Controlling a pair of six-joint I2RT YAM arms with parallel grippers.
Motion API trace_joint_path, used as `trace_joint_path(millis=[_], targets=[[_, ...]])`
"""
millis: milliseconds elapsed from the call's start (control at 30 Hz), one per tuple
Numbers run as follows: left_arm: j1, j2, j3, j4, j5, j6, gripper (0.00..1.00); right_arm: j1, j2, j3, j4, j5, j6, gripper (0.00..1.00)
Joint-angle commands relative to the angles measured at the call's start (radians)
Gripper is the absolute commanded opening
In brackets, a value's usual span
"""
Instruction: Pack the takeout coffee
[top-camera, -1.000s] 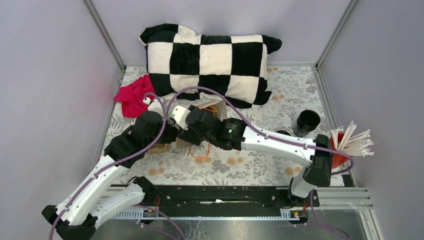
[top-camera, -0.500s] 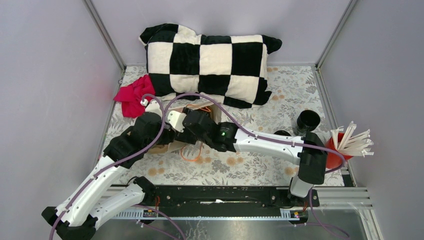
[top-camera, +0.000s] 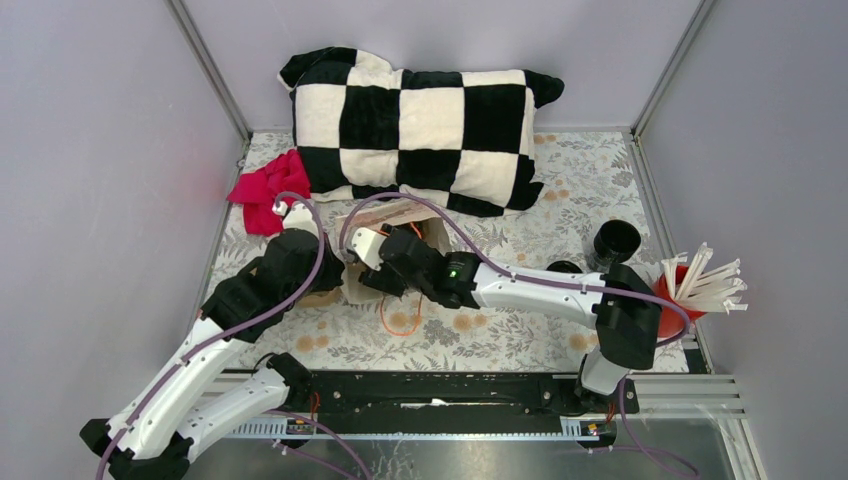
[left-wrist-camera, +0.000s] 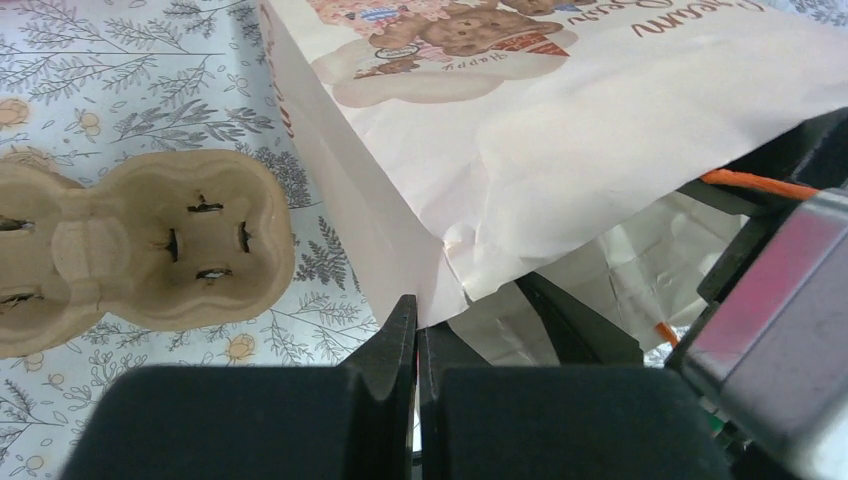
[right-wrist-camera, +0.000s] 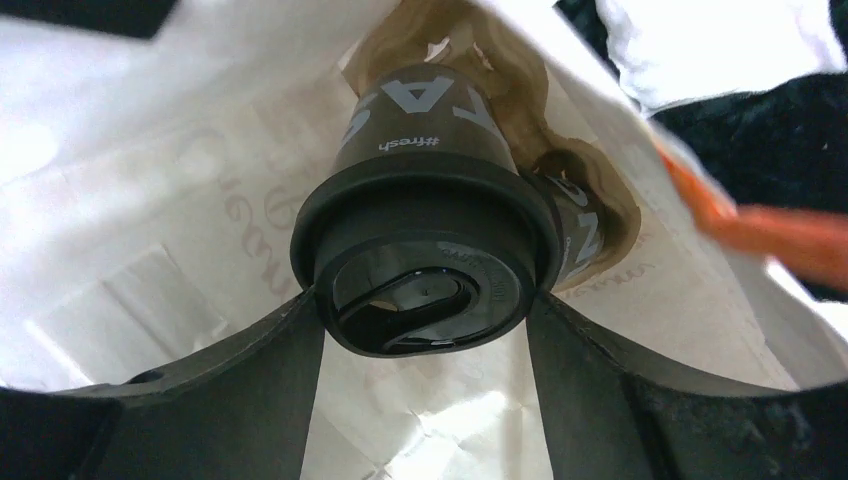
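Right gripper (right-wrist-camera: 425, 305) is inside the paper bag (right-wrist-camera: 150, 200), jaws spread wide and clamped on the lid rim of a black cup (right-wrist-camera: 430, 190). The cup sits well inside the bag's mouth, with a second cup (right-wrist-camera: 580, 235) touching it or just behind, can't tell which. Left gripper (left-wrist-camera: 415, 325) is pressed together, seemingly pinching the bag's edge. Pulp carrier (left-wrist-camera: 150, 240) lies outside, just beside the bag. Cup is likely light, its thin paper wall crushes easily, and the lid may pop off. Best hold is just under the lid rim, gentle squeeze, kept level.
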Motion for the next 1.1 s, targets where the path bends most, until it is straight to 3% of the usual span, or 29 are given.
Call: trace_joint_path(millis=[0, 200, 367, 700, 867, 1067], targets=[[-0.003, -0.008, 0.037, -0.006, -0.055, -0.016, 0.00, -0.032, -0.072, -0.026, 0.063, 0.010, 0.023, 0.14], [-0.003, 0.003, 0.045, -0.006, -0.034, -0.013, 0.00, -0.033, -0.003, 0.048, 0.083, -0.052, -0.002, 0.14], [-0.003, 0.005, 0.054, -0.006, -0.041, -0.009, 0.00, -0.033, 0.074, 0.121, 0.067, -0.014, 0.012, 0.14], [-0.003, 0.000, 0.045, 0.009, -0.042, -0.031, 0.00, -0.031, 0.133, 0.171, 0.021, -0.002, 0.143, 0.14], [-0.003, 0.001, 0.044, 0.011, -0.031, -0.026, 0.00, -0.037, 0.172, 0.197, -0.040, 0.134, 0.177, 0.06], [-0.003, 0.009, 0.049, 0.012, -0.019, -0.012, 0.00, -0.059, 0.117, 0.151, -0.088, 0.239, 0.198, 0.08]])
